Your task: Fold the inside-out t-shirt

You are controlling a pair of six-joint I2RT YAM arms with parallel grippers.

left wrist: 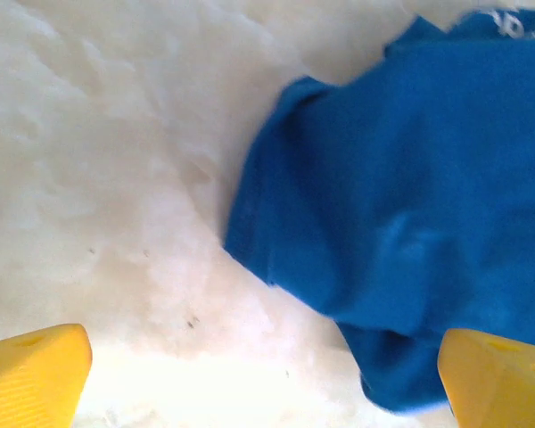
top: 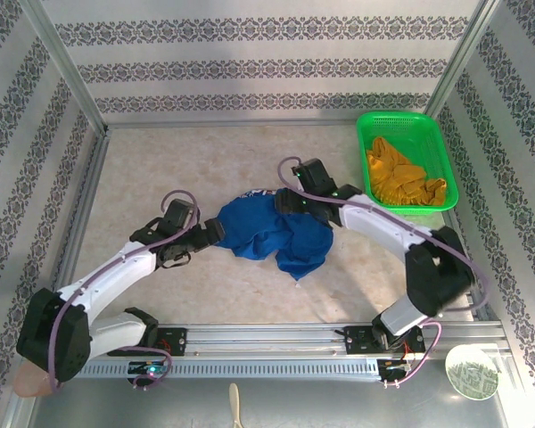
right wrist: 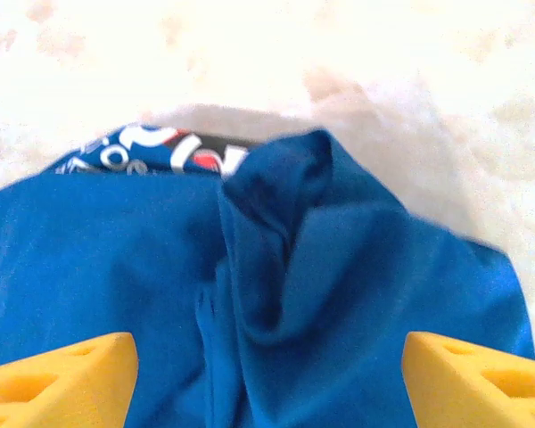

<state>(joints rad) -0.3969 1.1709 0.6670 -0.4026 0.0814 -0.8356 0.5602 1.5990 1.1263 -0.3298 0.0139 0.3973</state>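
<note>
The inside-out t-shirt (top: 272,234) lies crumpled in a royal-blue heap mid-table. My left gripper (top: 216,234) is at its left edge and stands open. In the left wrist view the left gripper (left wrist: 266,383) has bare table between its yellow fingertips (left wrist: 31,379), and the t-shirt (left wrist: 401,196) reaches to the right one. My right gripper (top: 285,201) hovers over the heap's far side. In the right wrist view the right gripper (right wrist: 267,383) is open, with wrinkled blue t-shirt (right wrist: 339,267) under the wide gap. A printed patch (right wrist: 160,152) shows at the shirt's far edge.
A green basket (top: 367,125) at the back right holds a mustard garment (top: 401,178). Metal frame rails and patterned walls bound the table. A round pale disc (top: 471,370) and a wooden stick (top: 234,406) lie past the near rail.
</note>
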